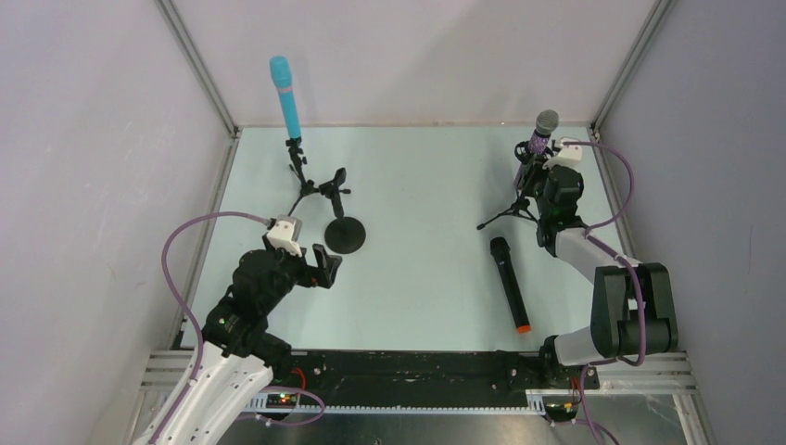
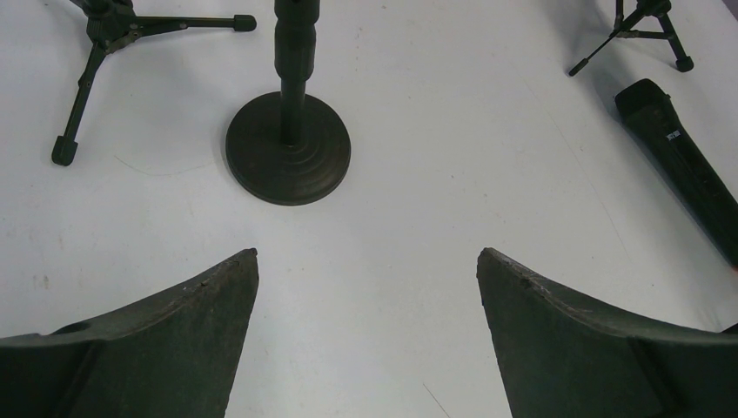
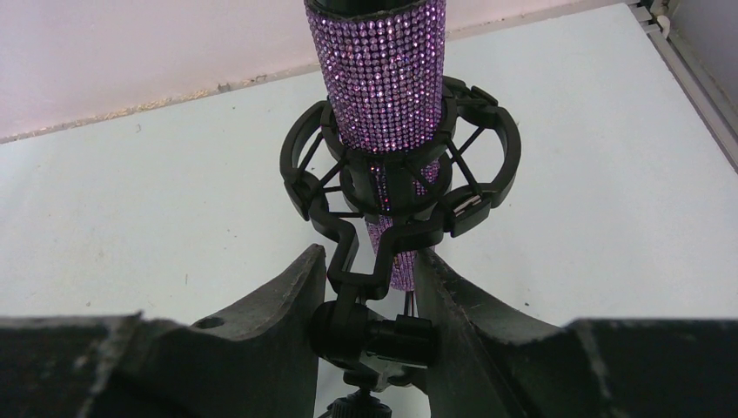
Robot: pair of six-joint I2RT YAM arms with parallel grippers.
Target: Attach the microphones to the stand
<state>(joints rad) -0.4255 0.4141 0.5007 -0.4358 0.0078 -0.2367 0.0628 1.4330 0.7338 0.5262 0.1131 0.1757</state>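
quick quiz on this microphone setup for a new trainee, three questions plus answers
1. True or false: the black microphone lies flat on the table.
2. What sits in the holder that the right gripper is shut on? A the black microphone, B the purple microphone, C nothing.
3. Fill in: the left gripper has its jaws ____.
Key: 1 true; 2 B; 3 open.

Table (image 1: 417,185) bears black microphone (image 1: 511,283) (stands (image 1: 345,236) too).
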